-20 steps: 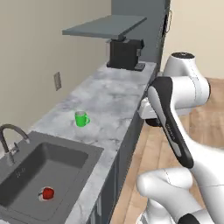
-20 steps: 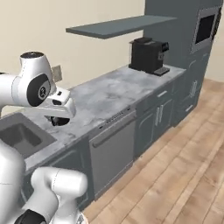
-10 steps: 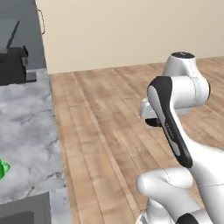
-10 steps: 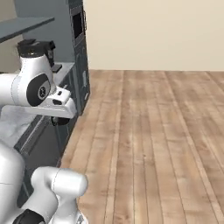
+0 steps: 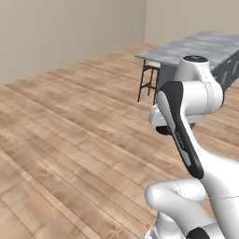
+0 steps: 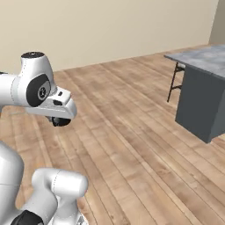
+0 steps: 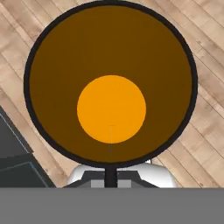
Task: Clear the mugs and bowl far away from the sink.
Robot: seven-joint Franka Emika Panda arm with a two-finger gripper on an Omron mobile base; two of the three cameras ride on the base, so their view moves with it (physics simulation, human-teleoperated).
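Note:
The hand view looks straight down into a black mug point(image 7: 111, 83) with an orange inside, close under the camera. My gripper point(image 7: 110, 174) is shut on the mug's handle at the bottom of that view. In the left base view the mug point(image 5: 164, 131) shows as a dark shape under the white hand, held high above the wooden floor. The right base view has the same mug point(image 6: 59, 121) hanging below the hand at the left. The bowl and the sink are out of view.
A kitchen island with a grey marble top point(image 5: 210, 45) point(image 6: 200, 58) and dark sides stands ahead to the right. A black-legged stool point(image 5: 148, 82) point(image 6: 175, 81) is tucked at its end. Wide wooden floor point(image 6: 132, 132) stretches to a beige wall.
The whole picture has shifted: the base has turned away from the kitchen counter toward open floor and an island. The arm keeps its pose, still holding the mug.

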